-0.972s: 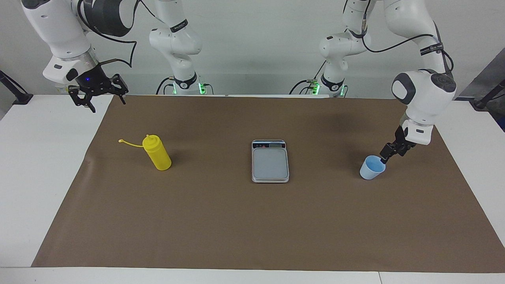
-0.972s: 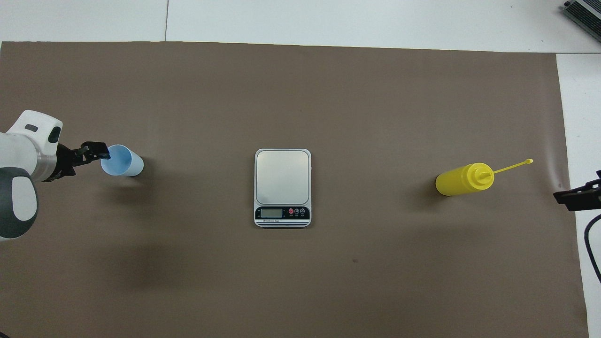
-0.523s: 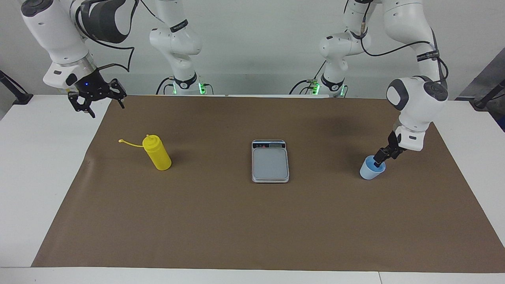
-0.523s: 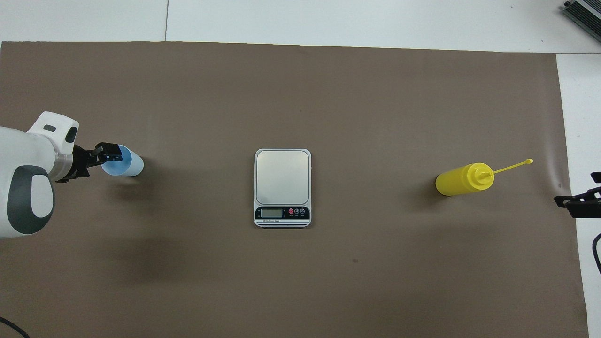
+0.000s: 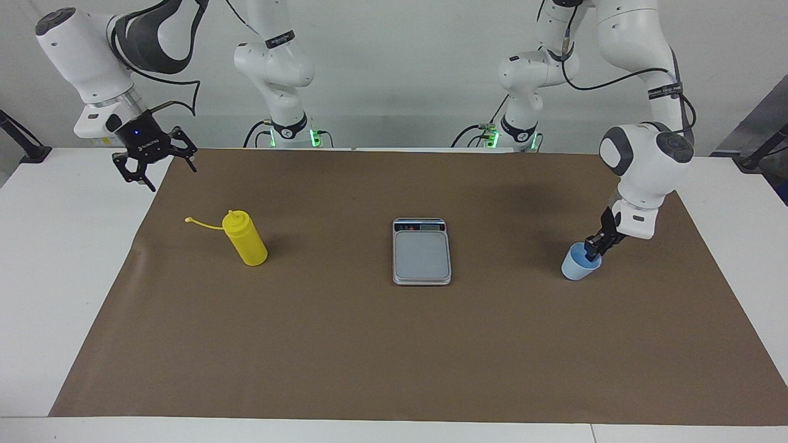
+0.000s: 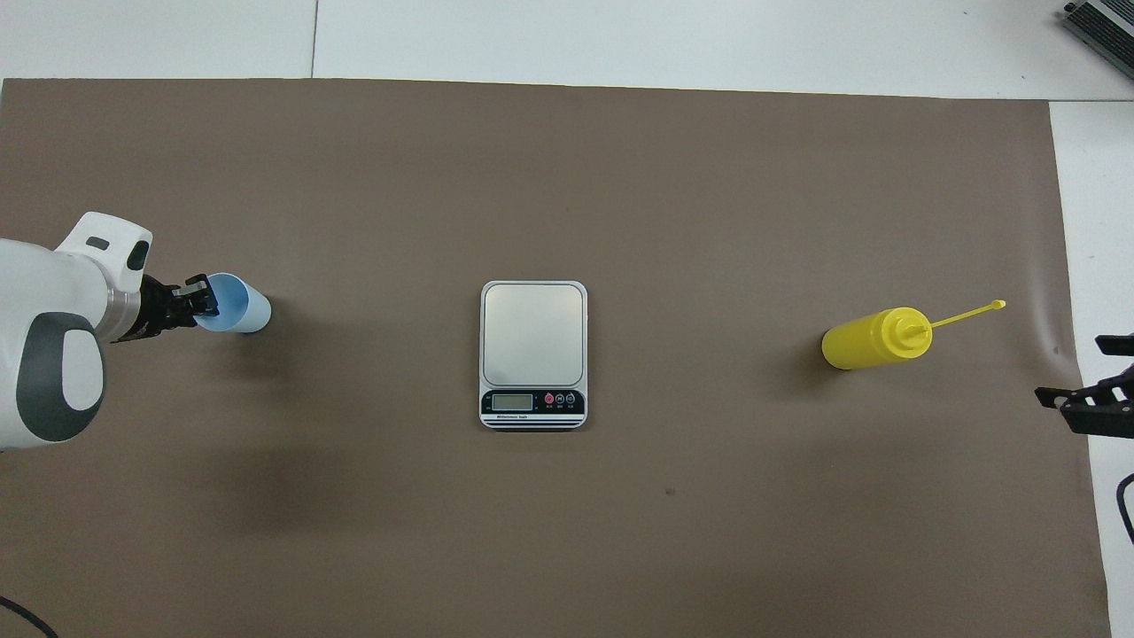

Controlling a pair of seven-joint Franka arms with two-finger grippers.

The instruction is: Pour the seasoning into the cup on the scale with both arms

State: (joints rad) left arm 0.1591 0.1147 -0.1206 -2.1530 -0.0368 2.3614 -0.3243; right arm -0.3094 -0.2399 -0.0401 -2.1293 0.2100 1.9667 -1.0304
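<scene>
- The cup (image 5: 577, 266), small, light blue and tapered, stands upright on the brown paper (image 5: 369, 344) toward the left arm's end, well apart from the scale (image 5: 422, 252).
- We see the left gripper (image 5: 595, 248) closing on its rim, a hold we judge fit for carrying it to the scale.
- The right gripper (image 5: 157, 171) hangs spread over the paper's edge, waiting near the upright yellow squeeze bottle (image 5: 245, 239).

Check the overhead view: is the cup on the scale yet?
No. The cup stands on the brown mat toward the left arm's end of the table, well apart from the scale, whose platform is bare.
</scene>
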